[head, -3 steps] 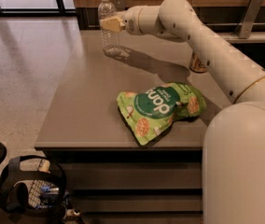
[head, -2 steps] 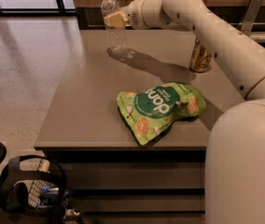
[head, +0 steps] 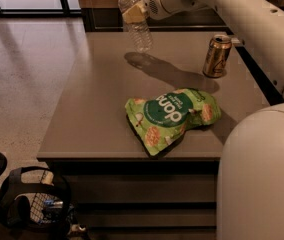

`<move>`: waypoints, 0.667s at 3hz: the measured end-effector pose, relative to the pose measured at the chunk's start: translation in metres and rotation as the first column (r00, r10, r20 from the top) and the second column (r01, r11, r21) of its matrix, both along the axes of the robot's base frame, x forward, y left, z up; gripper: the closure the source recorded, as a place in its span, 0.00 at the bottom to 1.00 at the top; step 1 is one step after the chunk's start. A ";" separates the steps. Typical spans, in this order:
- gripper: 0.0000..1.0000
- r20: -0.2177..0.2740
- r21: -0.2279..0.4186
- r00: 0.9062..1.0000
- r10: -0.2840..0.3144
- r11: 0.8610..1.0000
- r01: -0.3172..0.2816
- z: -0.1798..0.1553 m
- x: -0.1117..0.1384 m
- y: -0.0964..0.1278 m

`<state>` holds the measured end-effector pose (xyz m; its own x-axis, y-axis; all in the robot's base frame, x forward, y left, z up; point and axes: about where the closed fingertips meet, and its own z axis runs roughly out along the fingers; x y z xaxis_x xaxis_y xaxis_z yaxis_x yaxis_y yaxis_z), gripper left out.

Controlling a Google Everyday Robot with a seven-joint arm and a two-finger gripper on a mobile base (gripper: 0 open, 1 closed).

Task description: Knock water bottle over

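The water bottle is a slim clear ribbed bottle with a white cap at the far left part of the grey table. It leans with its cap toward the left and its base toward the right. My gripper is pressed against the bottle's upper middle, reaching in from the right. Its tan tip covers part of the bottle there. The bottle's base hangs above the table.
A gold drink can stands at the far right of the table. A green snack bag lies near the front edge. My white arm spans the upper right. A black wire basket sits on the floor at the lower left.
The bottle stood upright by the gripper before and now leans with its cap to the left. The arm has swung upward, uncovering the gold can.
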<state>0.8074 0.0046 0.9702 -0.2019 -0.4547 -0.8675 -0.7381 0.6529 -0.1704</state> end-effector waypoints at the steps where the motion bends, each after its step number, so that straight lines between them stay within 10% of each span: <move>1: 1.00 -0.026 -0.077 1.000 0.000 0.997 -0.002 -0.003 -0.007 -0.009; 2: 1.00 -0.071 -0.134 0.997 0.024 0.990 -0.033 -0.010 -0.014 -0.014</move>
<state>0.7931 -0.0091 0.9600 -0.2441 -0.5734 -0.7821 -0.7692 0.6056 -0.2039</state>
